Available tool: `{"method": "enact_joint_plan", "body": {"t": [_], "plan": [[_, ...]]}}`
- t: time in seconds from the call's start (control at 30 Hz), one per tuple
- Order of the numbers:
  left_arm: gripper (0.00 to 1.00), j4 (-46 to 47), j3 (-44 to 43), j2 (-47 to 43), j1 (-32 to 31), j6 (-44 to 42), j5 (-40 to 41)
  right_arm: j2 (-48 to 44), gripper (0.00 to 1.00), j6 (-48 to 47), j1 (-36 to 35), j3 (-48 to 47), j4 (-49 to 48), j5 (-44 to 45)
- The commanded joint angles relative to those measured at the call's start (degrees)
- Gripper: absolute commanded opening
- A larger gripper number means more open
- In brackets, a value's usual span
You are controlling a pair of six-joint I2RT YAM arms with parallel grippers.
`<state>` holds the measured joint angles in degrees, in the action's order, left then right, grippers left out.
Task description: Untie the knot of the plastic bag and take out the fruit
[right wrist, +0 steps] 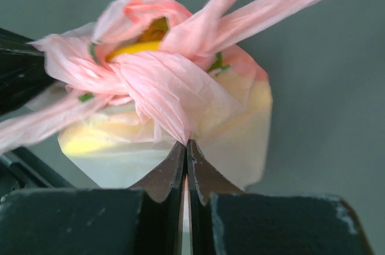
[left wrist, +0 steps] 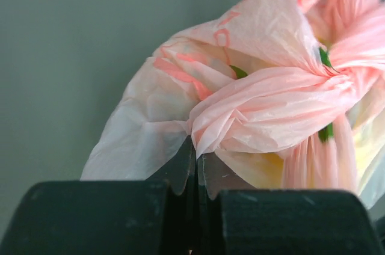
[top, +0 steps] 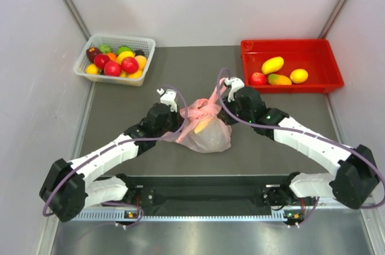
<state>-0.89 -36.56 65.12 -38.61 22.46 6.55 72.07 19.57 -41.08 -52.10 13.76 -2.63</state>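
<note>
1. bag sits on the bench, about midway across and between the two hands, its pale body bulging toward the near edge.
2. knot is on top of the bag at its far side, the pink straps twisted and bunched tight. two loose strap ends stick up and away from it on the right-hand side.
3. fruit is inside the bag. it shows yellow in the gap just under the knot and again through the thin plastic lower down, with small bits of green beside it.
4. left hand meets the bag from the left. its fingers are pressed together, pinching a fold of pink plastic that runs across to the knot.
5. right hand meets the bag from the right. its fingers are pressed together too, the tips nipping a fold of pink plastic just below the knot.
6. basket, white and heaped with small red, orange, yellow and green pieces, stands at the far left.
7. tray, red, stands at the far right with a few yellow pieces and one small red one. both are well apart from the bag.
</note>
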Motion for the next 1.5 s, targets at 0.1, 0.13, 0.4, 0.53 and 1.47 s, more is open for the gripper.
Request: {"method": "enact_joint_plan", "body": {"t": [0.1,0.13,0.4,0.53,1.47], "plan": [[0.0,-2.9,2.27,-3.51,0.29,3.73,14.44,-12.2,0.0,10.81,-0.49,3.83,10.13,25.44],[0.0,-2.89,2.63,-3.95,0.46,4.17,15.24,-13.35,0.0,12.23,-0.58,4.28,11.54,27.14],[0.0,-1.67,5.79,-7.72,0.99,9.71,19.65,-21.44,0.0,23.05,-0.49,6.92,23.33,37.96],[0.0,2.81,7.11,-9.14,1.08,7.61,14.03,-24.52,0.09,14.73,-0.58,7.89,13.6,28.59],[0.0,2.03,4.83,-8.61,1.17,4.08,6.72,14.4,0.8,-6.13,-4.98,-21.11,5.13,11.65]]}}
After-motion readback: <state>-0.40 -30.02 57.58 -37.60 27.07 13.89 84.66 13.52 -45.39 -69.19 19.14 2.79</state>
